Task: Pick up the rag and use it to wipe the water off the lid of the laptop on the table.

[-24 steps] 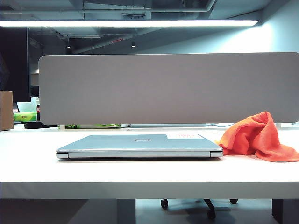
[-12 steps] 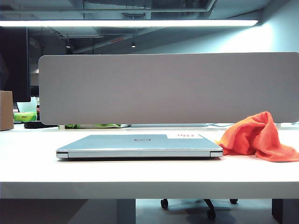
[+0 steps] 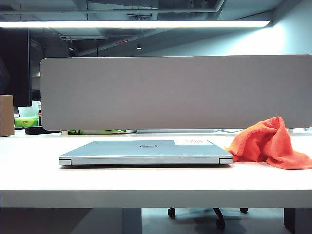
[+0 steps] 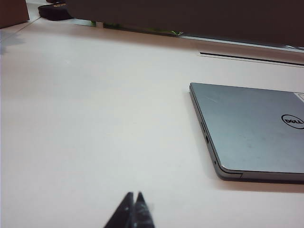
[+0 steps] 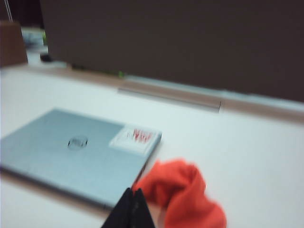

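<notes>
Right wrist view is blurred (sticker (image 5: pixel 135 137) print unreadable); rag (image 3: pixel 270 144) cut off.

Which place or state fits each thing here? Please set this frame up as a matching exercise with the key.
Things:
1. rag
2. laptop
3. left gripper
4. white sticker

Places or states:
A. shut, over bare table beside the laptop's corner
B. on the lid, in the back right corner
C. closed flat in the middle of the table
D. bunched up in a heap right of the laptop

Pairs: 1-D, 2-C, 3-A, 4-B
</notes>
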`<action>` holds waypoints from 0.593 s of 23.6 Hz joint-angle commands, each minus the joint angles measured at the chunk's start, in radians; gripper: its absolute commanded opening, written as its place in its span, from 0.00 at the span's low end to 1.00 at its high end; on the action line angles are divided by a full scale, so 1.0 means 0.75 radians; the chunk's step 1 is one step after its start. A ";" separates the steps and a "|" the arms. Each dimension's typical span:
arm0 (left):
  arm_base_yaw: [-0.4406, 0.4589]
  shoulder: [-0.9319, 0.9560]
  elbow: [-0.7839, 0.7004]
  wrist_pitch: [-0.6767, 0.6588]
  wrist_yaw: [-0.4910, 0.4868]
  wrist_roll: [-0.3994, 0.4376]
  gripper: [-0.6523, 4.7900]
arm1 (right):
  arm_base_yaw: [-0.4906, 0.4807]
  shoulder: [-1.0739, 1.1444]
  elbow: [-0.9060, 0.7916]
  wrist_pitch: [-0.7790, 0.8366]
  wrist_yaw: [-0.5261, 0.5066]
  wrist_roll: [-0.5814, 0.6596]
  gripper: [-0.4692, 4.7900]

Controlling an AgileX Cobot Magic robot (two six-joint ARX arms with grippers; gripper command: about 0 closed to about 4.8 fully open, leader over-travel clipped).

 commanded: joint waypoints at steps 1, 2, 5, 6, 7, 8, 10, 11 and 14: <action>-0.002 0.000 0.006 0.012 -0.004 0.001 0.11 | -0.052 0.003 -0.183 0.492 0.001 -0.021 0.08; -0.002 0.000 0.006 0.012 -0.004 0.001 0.11 | -0.086 0.002 -0.226 0.570 -0.012 -0.014 0.08; -0.002 0.000 0.006 0.012 -0.004 0.001 0.11 | -0.242 -0.010 -0.322 0.718 -0.030 0.063 0.08; -0.002 0.000 0.006 0.012 -0.004 0.001 0.11 | -0.272 -0.010 -0.327 0.718 -0.032 0.070 0.08; -0.002 0.000 0.006 0.012 -0.004 0.001 0.11 | -0.312 -0.010 -0.340 0.728 -0.031 0.073 0.08; -0.002 0.000 0.006 0.012 -0.004 0.000 0.11 | -0.327 -0.010 -0.349 0.740 -0.031 0.073 0.08; -0.002 0.000 0.006 0.012 -0.004 0.000 0.11 | -0.367 -0.010 -0.392 0.748 -0.030 0.086 0.08; -0.002 0.000 0.006 0.012 -0.004 0.001 0.11 | -0.387 -0.010 -0.416 0.699 -0.030 0.121 0.08; -0.002 0.000 0.006 0.012 -0.004 0.000 0.11 | -0.401 -0.010 -0.417 0.517 -0.025 0.138 0.08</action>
